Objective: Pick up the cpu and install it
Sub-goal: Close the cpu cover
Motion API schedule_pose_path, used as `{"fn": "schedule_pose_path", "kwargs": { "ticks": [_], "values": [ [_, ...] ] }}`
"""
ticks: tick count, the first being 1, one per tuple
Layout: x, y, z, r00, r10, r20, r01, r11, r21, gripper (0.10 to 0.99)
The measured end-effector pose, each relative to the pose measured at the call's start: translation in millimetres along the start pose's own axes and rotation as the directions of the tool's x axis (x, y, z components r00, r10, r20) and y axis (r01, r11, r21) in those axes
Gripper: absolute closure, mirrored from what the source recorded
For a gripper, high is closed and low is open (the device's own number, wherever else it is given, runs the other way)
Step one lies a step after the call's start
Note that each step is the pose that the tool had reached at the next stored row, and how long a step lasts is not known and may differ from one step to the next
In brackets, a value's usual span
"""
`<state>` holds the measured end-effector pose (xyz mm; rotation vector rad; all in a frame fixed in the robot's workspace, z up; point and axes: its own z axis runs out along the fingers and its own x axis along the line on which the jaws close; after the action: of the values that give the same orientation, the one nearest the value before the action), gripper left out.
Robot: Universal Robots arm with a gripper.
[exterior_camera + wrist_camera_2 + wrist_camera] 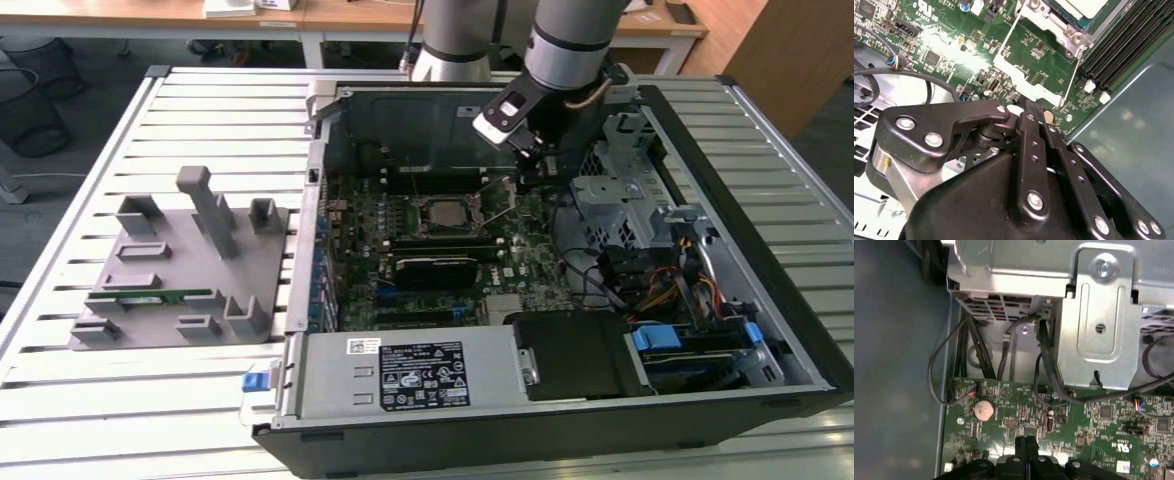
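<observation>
Gripper [531, 178] hangs inside the case [534, 445], low over the board [534, 262], just beside the socket [449, 212] on the exterior view's right. Its fingers [1021, 447] are pressed together w/ nothing between them, as both wrist views show. The cpu [1081, 6] looks seated in the socket, silver top up, inside the metal frame. The socket's hinged load plate stands open next to it, w/ the gripper tip near the plate's free end. So pick & place seems done, and the step in hand is prob. locking the cpu down. To do it well: keep the fingers as 1 stiff pusher, meet the plate's edge squarely so it can't slip off, and push along its arc, not onto the cpu top. Stay clear of the cables [954, 355] & coin cell [983, 410] close by
</observation>
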<state>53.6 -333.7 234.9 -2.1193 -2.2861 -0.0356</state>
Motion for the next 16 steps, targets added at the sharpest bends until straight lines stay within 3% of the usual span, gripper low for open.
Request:
{"fn": "schedule_pose_path", "kwargs": {
  "ticks": [10,16],
  "values": [
    [1.8,-23.2,0.2,1.0,0.0,-0.0004,0.0,1.0,0.0,0.98],
    [2.6,-32.8,-0.3,1.0,0.0,-0.0006,0.0,1.0,0.0,0.98]
  ]
}}
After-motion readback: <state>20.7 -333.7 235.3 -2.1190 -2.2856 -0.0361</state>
